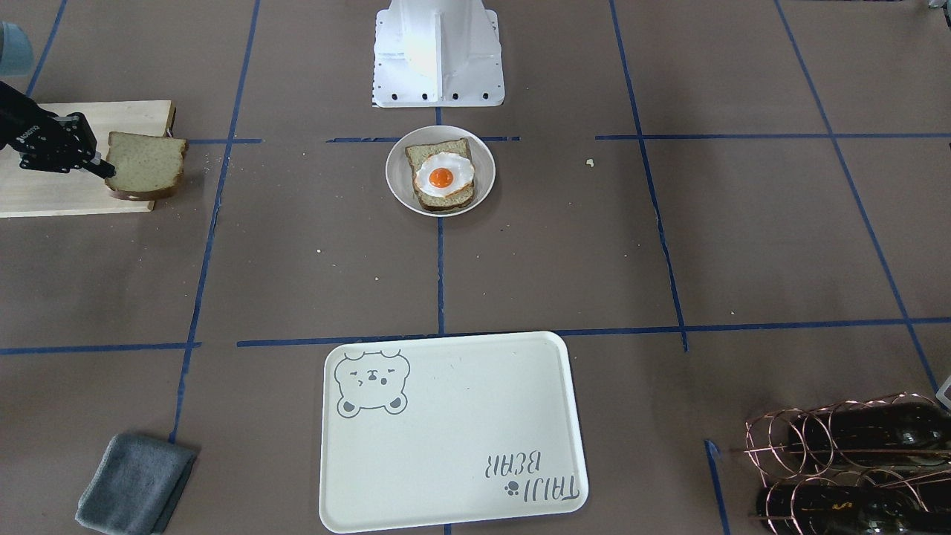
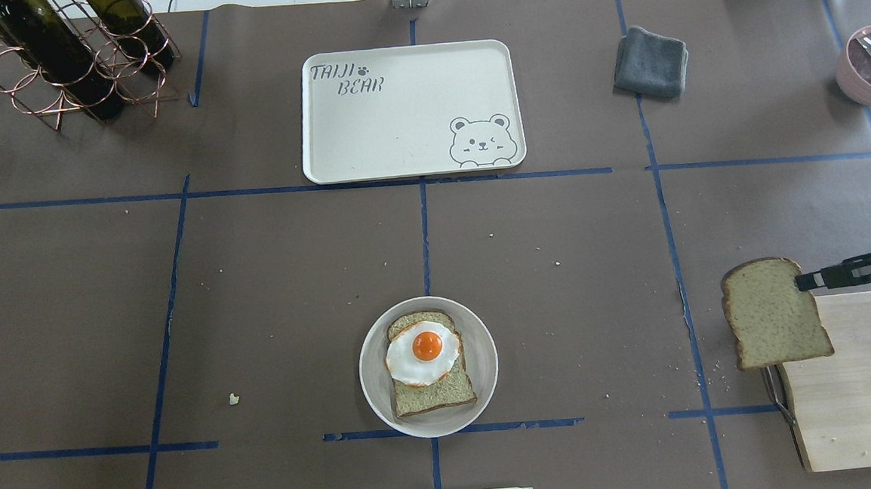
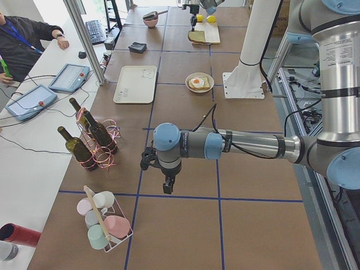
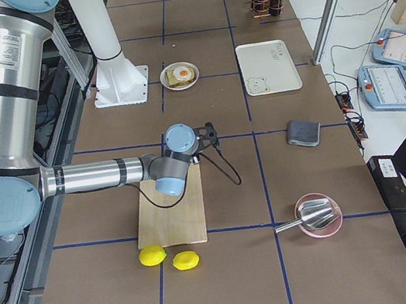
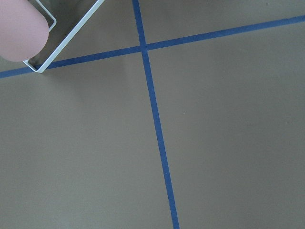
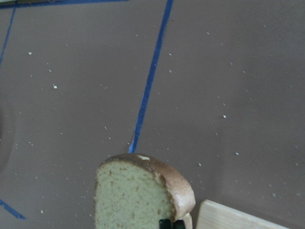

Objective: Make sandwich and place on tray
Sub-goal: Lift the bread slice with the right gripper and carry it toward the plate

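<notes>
The right gripper [image 2: 806,280] was seen clamped on the edge of the second bread slice [image 2: 776,314], which was held lifted over the corner of the cutting board [image 2: 867,377] at the overhead view's right edge. The first slice [image 2: 441,391], topped with the egg [image 2: 423,349], lay in the bowl [image 2: 372,388] at lower centre. Nothing of the sandwich was seen on the tray [image 2: 398,126], upper centre. Capping the stack and moving it to the tray were judged not yet done. Whether the left gripper [image 3: 167,187] was open could not be told.

tray [image 2: 398,126] cream, grey bear | egg [image 2: 405,363] white, yolk [image 2: 427,345] orange | bread [image 2: 776,318] tan
</notes>
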Motion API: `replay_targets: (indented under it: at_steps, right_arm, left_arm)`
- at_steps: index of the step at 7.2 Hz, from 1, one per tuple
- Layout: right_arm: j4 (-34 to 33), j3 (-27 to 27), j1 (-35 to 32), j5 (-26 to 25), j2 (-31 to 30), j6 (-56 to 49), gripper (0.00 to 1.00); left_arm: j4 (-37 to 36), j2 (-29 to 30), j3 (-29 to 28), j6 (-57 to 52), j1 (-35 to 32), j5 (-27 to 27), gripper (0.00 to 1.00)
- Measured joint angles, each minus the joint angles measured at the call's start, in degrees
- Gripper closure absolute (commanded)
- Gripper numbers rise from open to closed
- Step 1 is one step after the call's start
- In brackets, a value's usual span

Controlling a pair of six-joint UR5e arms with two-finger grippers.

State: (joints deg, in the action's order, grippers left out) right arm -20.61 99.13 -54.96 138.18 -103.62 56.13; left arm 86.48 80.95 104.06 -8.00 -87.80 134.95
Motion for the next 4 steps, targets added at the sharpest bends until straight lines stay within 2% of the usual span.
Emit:
replay_targets:
  at_steps: [2, 4]
  right_arm:
    - [-3.8, 0.0, 1.6, 1.2, 9.3, 6.8, 1.0]
    - [-7.1, 0.1, 6.4, -1.0, 19.9, 17.9, 1.0]
  left_arm:
    - [0.0, 0.0, 0.0, 0.0, 0.0, 0.1, 0.0]
    - [0.0, 0.0, -0.1, 0.0, 0.0, 0.1, 0.0]
